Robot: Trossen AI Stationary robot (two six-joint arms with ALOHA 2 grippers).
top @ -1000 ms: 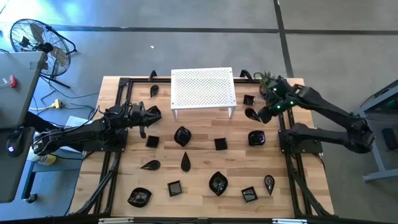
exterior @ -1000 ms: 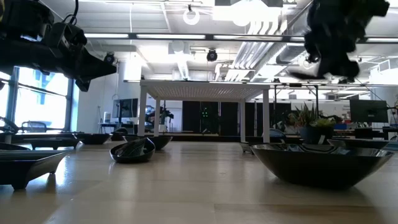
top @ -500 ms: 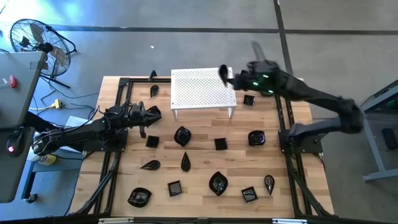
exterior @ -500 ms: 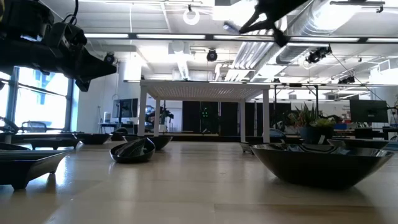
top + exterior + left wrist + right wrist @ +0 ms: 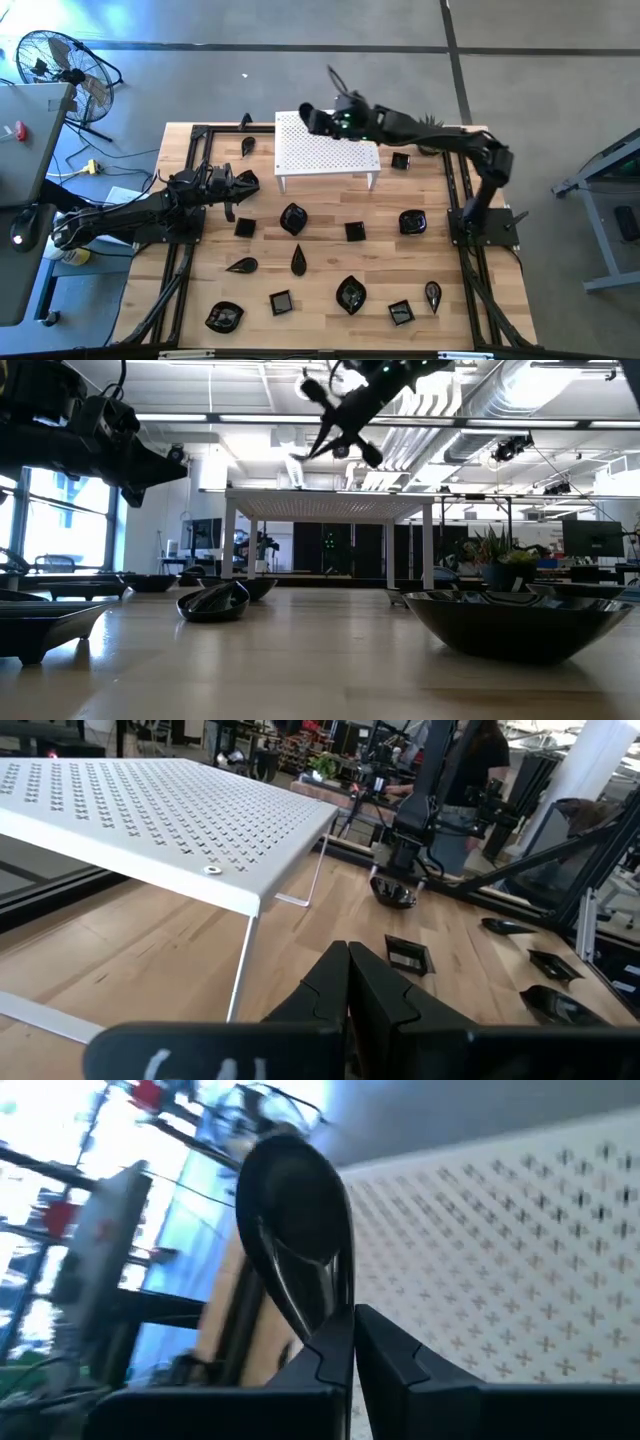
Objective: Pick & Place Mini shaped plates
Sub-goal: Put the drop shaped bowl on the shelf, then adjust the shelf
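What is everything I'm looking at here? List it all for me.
Mini plates: about thirteen, glossy black, scattered over the table.
Held plate: one, black, teardrop-shaped, in the right gripper above the stand.
Stand: one, white, perforated, at the table's far side.
Potted plant: one, green, beside the stand, partly behind the right arm.
Table: one, light wood.
Fan: one, dark, on the floor beyond the table.
Left gripper: dark, shut, empty, waiting at the table's left.
Right gripper: dark, shut on the held plate.
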